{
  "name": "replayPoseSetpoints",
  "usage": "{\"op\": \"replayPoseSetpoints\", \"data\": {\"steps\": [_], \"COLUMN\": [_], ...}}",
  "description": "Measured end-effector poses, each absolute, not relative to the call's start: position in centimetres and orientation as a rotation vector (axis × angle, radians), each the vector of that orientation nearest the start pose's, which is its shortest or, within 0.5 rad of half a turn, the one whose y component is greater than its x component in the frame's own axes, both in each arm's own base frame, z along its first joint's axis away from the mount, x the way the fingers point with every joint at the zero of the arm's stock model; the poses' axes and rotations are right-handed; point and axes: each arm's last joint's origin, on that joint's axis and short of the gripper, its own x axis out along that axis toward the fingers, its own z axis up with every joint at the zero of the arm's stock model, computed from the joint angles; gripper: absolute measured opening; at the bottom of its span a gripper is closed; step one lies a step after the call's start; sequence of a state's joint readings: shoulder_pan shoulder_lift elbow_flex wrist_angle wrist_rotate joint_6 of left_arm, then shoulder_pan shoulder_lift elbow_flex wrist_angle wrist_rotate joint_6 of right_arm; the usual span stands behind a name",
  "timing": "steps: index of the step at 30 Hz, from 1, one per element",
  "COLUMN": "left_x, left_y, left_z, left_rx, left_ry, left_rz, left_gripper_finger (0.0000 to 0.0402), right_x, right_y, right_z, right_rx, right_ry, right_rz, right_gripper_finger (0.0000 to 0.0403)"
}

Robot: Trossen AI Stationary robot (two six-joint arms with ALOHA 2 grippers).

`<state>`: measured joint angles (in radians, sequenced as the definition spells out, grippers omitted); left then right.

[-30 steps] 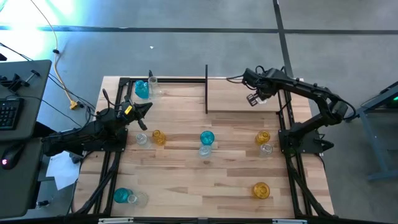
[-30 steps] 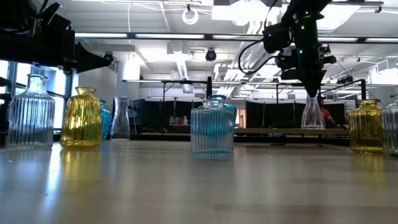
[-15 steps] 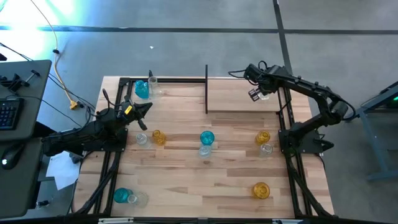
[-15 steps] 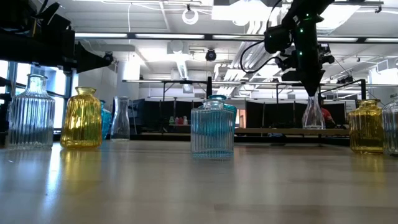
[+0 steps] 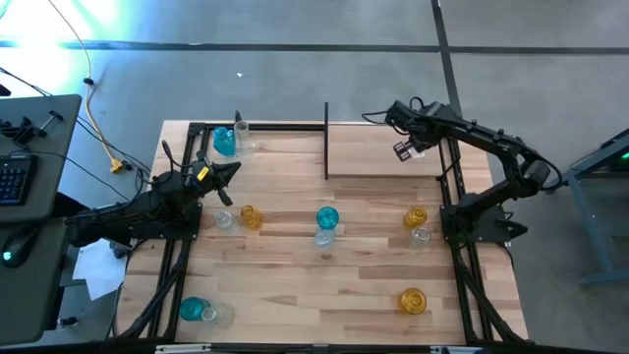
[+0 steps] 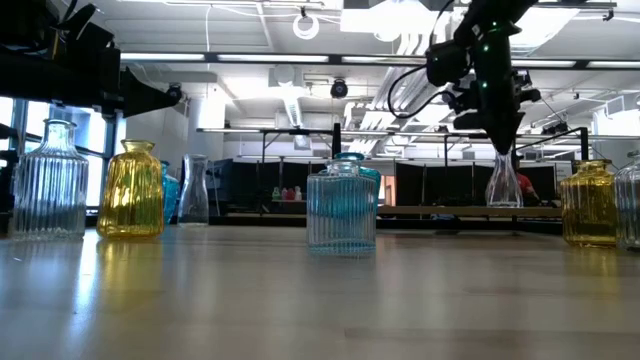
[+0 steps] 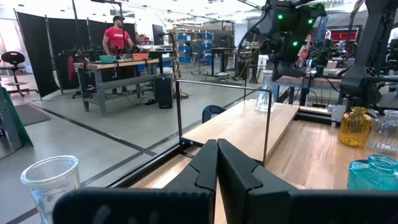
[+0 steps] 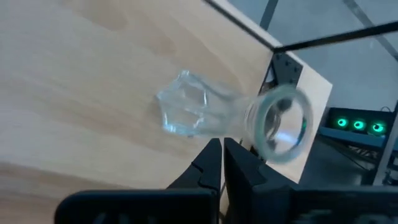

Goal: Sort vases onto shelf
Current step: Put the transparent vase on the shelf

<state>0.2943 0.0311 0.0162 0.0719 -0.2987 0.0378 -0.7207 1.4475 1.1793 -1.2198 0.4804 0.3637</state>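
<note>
Vases lie scattered across the table (image 5: 295,285), and you have one clear vase (image 8: 186,112) already standing on the shelf (image 5: 378,157), at upper right of the high view.

Starting at the left of that view: your left gripper (image 5: 228,169) waits near the table's left edge, its fingers pressed together and holding nothing. A teal vase (image 5: 224,141) and a clear one stand just beyond it at the back corner. Swing that arm carelessly and you could clip them.

Moving right, the teal vase (image 5: 327,217) at centre and the amber vase (image 5: 416,217) are well clear of either arm.

At upper right, your right gripper (image 5: 403,150) hangs over the shelf vase. In the right wrist view its fingers (image 8: 210,163) look closed and empty, tips just beside the neck, though contact is hard to judge. My worry is this: drift sideways or drop lower here and you'll likely nudge the narrow neck and topple the vase, which stands close to the shelf's end and could roll off.
</note>
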Motion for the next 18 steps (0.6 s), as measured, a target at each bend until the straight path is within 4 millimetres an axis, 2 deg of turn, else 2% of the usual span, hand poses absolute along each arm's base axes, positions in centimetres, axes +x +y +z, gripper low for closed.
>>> {"op": "replayPoseSetpoints", "data": {"steps": [8, 14, 18], "left_x": [9.1, 9.1, 9.1], "left_y": [3.6, 3.6, 3.6], "left_z": [17.4, 17.4, 17.4], "left_rx": [0.036, 0.037, 0.037], "left_ry": [-0.047, -0.047, -0.047], "left_rz": [0.593, 0.593, 0.593], "left_gripper_finger": [0.0001, 0.0001, 0.0001], "right_x": [17.4, 17.2, 16.9], "right_y": [-17.9, -16.9, -16.8], "right_z": [26.6, 26.9, 26.9], "right_rx": [0.41, 0.482, 0.485], "right_ry": [1.356, 1.441, 1.465], "right_rz": [-1.285, -1.193, -1.23], "right_gripper_finger": [0.0, 0.0, 0.0]}}
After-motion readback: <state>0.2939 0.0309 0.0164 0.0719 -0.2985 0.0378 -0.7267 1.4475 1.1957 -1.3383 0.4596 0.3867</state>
